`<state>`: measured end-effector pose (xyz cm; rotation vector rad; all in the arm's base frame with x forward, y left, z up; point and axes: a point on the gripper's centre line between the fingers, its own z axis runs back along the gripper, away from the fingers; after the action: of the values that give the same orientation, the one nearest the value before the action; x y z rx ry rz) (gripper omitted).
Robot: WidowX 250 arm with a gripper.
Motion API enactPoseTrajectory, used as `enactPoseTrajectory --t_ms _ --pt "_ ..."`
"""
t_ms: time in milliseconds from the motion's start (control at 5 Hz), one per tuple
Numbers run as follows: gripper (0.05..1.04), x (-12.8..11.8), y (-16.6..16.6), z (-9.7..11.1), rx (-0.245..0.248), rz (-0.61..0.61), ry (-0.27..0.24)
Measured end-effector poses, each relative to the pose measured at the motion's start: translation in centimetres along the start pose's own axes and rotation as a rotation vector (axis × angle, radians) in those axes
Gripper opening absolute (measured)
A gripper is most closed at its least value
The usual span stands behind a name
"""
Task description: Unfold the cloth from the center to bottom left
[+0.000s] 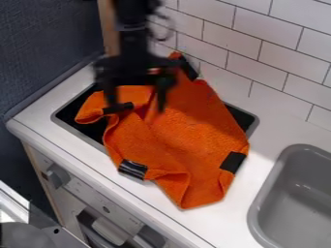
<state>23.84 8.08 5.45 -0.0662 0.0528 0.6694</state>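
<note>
"What lies on your white countertop?"

"A rumpled orange cloth with black patches, across the grey-rimmed black recess."

"And your black two-finger gripper?"

"I have it over the cloth's far left, fingers wide apart, gripping nothing."

The camera looks down at a slant from above the front side of the counter, and it faces the tiled wall. It is turned, so the counter's front edge runs diagonally. It is quite near: the right border cuts the sink.
</note>
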Motion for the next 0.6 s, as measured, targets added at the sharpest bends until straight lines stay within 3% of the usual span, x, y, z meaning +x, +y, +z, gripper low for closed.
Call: enactPoseTrajectory --t_ms 400,600 --pt "1.000 -0.8 2.0 -4.5 0.040 0.082 0.064" --pt "1.000 -1.3 2.0 -5.9 0.024 0.103 0.085"
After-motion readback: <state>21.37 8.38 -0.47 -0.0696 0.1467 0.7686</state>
